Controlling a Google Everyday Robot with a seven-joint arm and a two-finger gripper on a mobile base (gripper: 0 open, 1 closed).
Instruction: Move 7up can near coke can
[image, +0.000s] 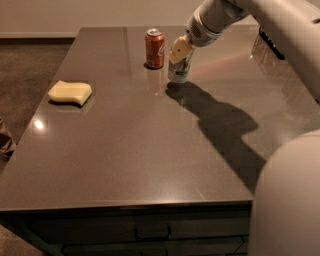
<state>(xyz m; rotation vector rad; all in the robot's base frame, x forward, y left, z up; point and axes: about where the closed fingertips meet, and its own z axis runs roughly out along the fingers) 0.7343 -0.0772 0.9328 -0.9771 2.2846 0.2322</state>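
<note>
The coke can (155, 48) is orange-red with white lettering and stands upright at the far middle of the dark table (135, 150). The 7up can (180, 71), silver-white with green marks, stands just to its right, a small gap between them. My gripper (180, 52) comes down from the upper right and is shut on the 7up can's upper part, its tan fingers (177, 49) covering the top. The can's base looks to be at the table surface.
A yellow sponge (70, 92) lies at the table's left side. A dark wire basket (272, 45) stands at the far right, partly behind my arm. My arm's shadow falls across the table's right half. The table's front edge is near the bottom.
</note>
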